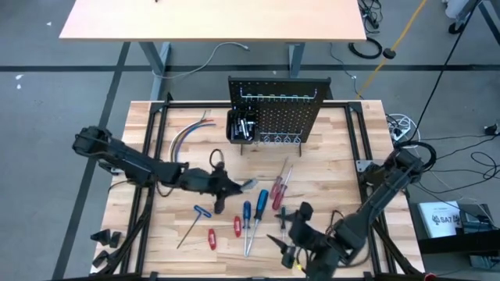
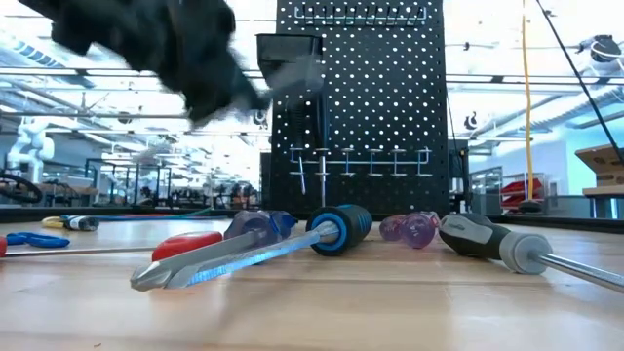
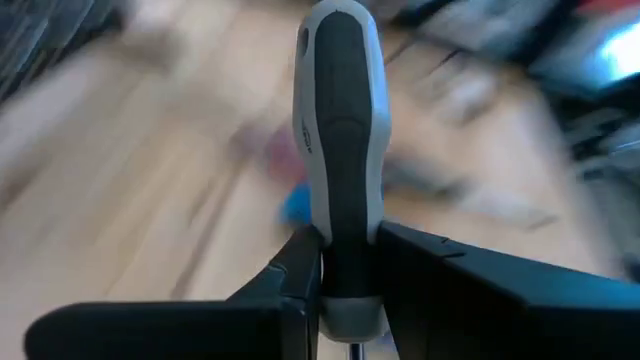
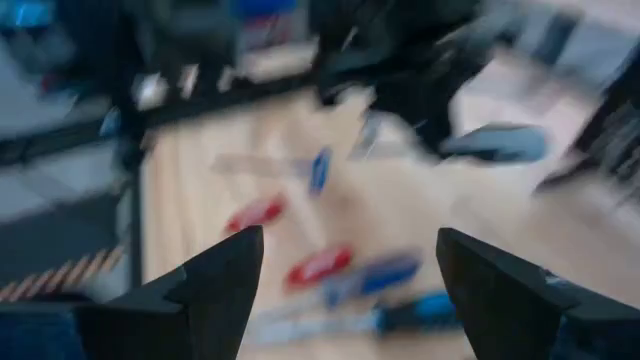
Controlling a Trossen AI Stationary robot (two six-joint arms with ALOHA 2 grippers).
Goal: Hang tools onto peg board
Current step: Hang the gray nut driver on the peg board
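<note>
Left gripper (image 3: 345,290): pinching grey-and-black screwdriver (image 3: 340,150), raised above table (image 1: 328,168) centre. Loose tools (image 1: 254,215): lying on the tabletop before peg board (image 1: 277,109). Right gripper (image 4: 345,270): spread wide, near front edge.

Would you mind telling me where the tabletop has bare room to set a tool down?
Bare wood lies right of the peg board, toward the table's right rail, and left of the coloured wires. The front middle is crowded with screwdrivers.
</note>
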